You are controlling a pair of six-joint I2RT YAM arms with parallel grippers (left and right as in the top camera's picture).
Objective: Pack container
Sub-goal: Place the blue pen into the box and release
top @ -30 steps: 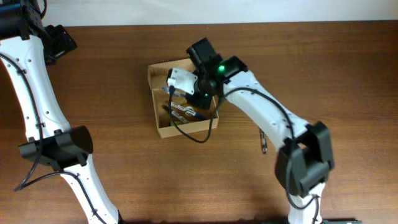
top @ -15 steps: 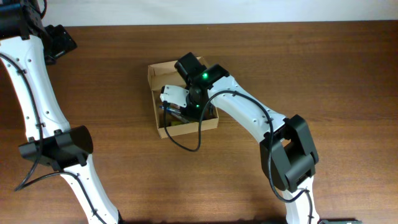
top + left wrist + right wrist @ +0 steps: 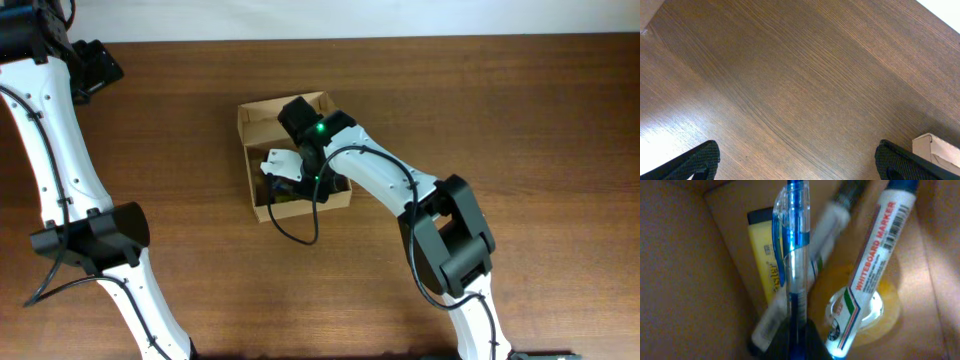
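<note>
The container (image 3: 250, 120) is a small tan cardboard box, open, at the middle of the table in the overhead view. My right gripper (image 3: 285, 180) reaches down into it, shut and empty, near a blue pen (image 3: 792, 255) in the box (image 3: 685, 280). Inside lie a whiteboard marker (image 3: 875, 265), a yellow highlighter (image 3: 764, 255), a roll of clear tape (image 3: 880, 315) and a grey pen-like item (image 3: 825, 235). My left gripper (image 3: 800, 165) is open over bare wood at the table's far left; a corner of the box (image 3: 937, 150) shows at the right of its view.
The brown wooden table (image 3: 520, 140) runs under everything, with a pale wall edge along the back. The left arm's white links (image 3: 50, 150) stand along the table's left side.
My right gripper has moved left and down into the box. The right arm has folded in closer. The left arm has not moved.
</note>
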